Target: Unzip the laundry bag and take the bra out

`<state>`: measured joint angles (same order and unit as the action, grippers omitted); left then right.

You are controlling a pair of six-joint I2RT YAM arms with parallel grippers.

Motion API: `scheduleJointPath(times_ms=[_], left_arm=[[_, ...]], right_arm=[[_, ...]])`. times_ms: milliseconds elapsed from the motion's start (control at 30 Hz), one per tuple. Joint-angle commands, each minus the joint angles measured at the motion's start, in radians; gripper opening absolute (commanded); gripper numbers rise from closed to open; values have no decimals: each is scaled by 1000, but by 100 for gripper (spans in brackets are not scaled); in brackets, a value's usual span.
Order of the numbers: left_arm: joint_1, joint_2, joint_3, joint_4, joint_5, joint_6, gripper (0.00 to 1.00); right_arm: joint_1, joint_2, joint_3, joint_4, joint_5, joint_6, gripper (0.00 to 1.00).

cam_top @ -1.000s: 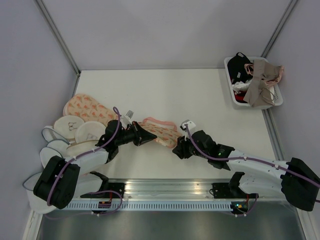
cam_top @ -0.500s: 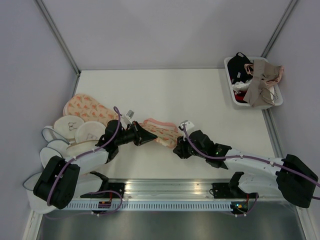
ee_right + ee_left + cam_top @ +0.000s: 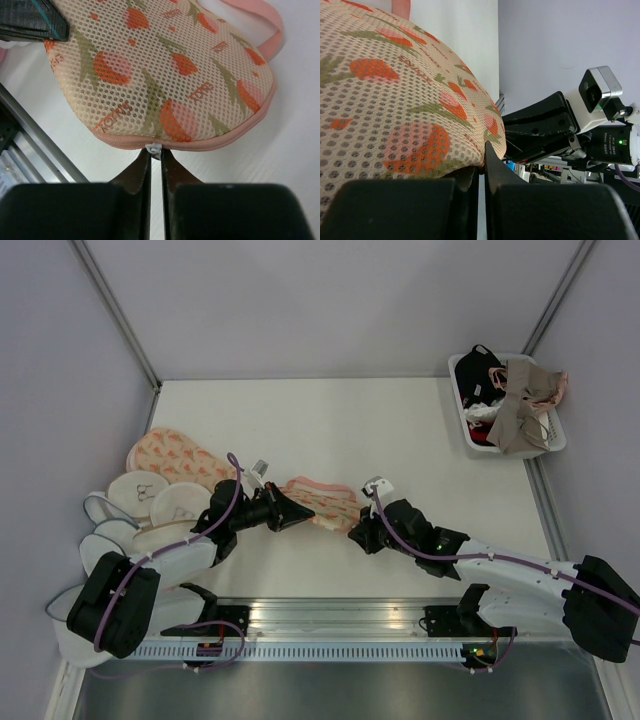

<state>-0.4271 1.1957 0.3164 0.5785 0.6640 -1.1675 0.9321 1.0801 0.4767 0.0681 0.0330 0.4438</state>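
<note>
The laundry bag (image 3: pixel 322 502), peach mesh with an orange-red print and pink trim, is held up off the table between my two grippers. It fills the left wrist view (image 3: pixel 395 95) and the right wrist view (image 3: pixel 165 75). My left gripper (image 3: pixel 292 512) is shut on the bag's left end (image 3: pixel 482 165). My right gripper (image 3: pixel 357 537) is shut on the small white zipper pull (image 3: pixel 154 148) at the bag's pink zipped edge. The zipper looks closed. The pink bra is hidden.
A second printed pouch (image 3: pixel 170 458) and several round white mesh pouches (image 3: pixel 135 502) lie at the left. A white basket (image 3: pixel 480 445) with black and beige garments stands at the back right. An aluminium rail (image 3: pixel 330 615) runs along the near edge.
My right gripper has shifted slightly along the bag's near edge. The bag and left arm stay about where they were.
</note>
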Motion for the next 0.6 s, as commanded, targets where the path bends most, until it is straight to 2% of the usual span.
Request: scheduleJointPath(times_ms=[0,100,333,500,567], left_arm=[[-2,-15,-5,47,29,2,2],[-2,-15,-5,38,29,12,2],[-1,4,10,20,31,43,2],[-1,44,33,9,45,75,2],[-1,59,52,11,51,101,2]], right_arm=[[2,-16,46,4,59,3,2],[2,-8,66,-57,94,3,0],[4,-3,152,-358,246,3,0],[2,23,171,-453,274,10,1],[2,58,183,-508,340,32,0]])
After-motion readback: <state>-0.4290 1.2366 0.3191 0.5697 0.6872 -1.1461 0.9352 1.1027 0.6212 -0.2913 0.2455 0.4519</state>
